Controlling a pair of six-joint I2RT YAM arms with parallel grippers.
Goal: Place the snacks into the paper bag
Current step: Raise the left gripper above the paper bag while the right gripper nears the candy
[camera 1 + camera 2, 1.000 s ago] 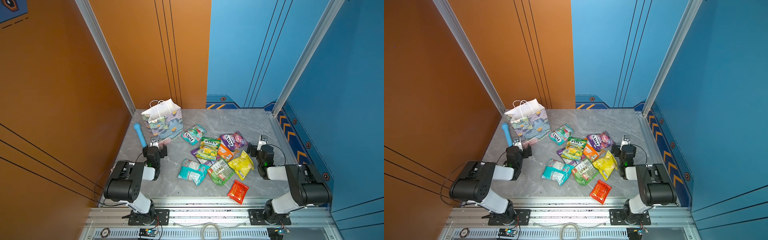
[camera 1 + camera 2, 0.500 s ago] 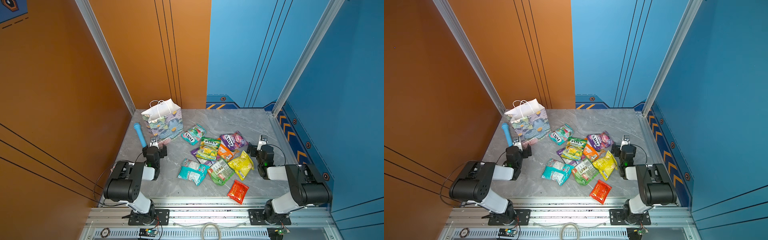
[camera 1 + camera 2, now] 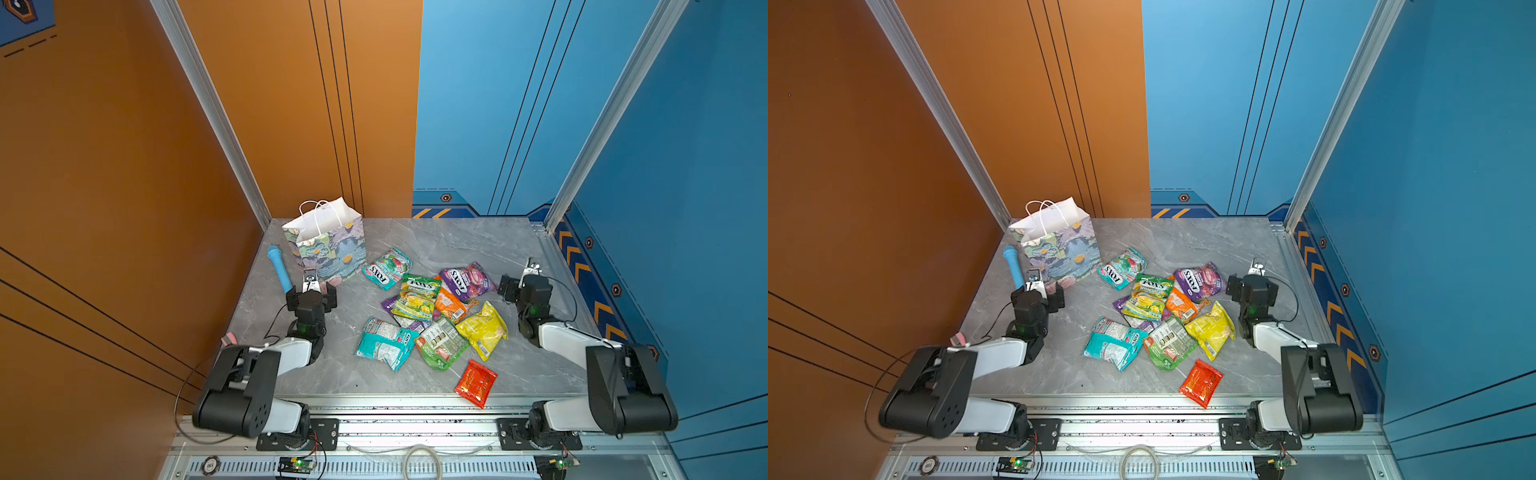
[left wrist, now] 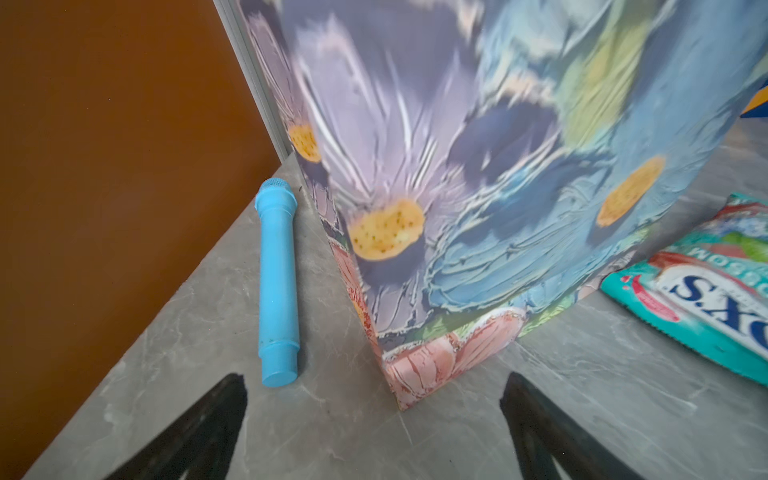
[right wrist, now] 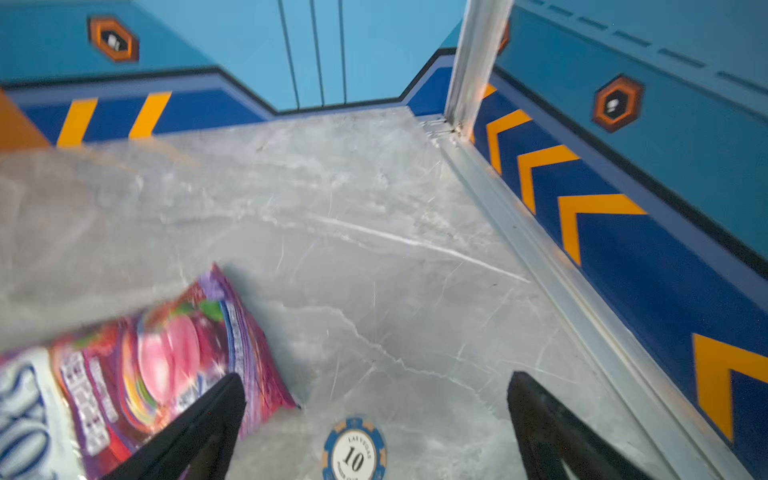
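The floral paper bag (image 3: 328, 245) (image 3: 1059, 249) stands upright and open at the back left. Its lower corner fills the left wrist view (image 4: 478, 166). Several snacks lie in a loose pile mid-table: a teal packet (image 3: 386, 268) nearest the bag, a green one (image 3: 415, 297), a purple one (image 3: 467, 280) (image 5: 166, 365), a yellow one (image 3: 484, 330) and a red one (image 3: 476, 382) near the front edge. My left gripper (image 3: 311, 291) (image 4: 374, 386) is open, low, just in front of the bag. My right gripper (image 3: 521, 282) (image 5: 374, 386) is open beside the purple packet, holding nothing.
A light-blue stick (image 3: 279, 268) (image 4: 277, 286) lies left of the bag by the orange wall. A blue poker chip (image 5: 354, 451) lies on the table between my right jaws. Walls close the table at the back and on both sides; a metal rail (image 3: 415, 409) runs along the front.
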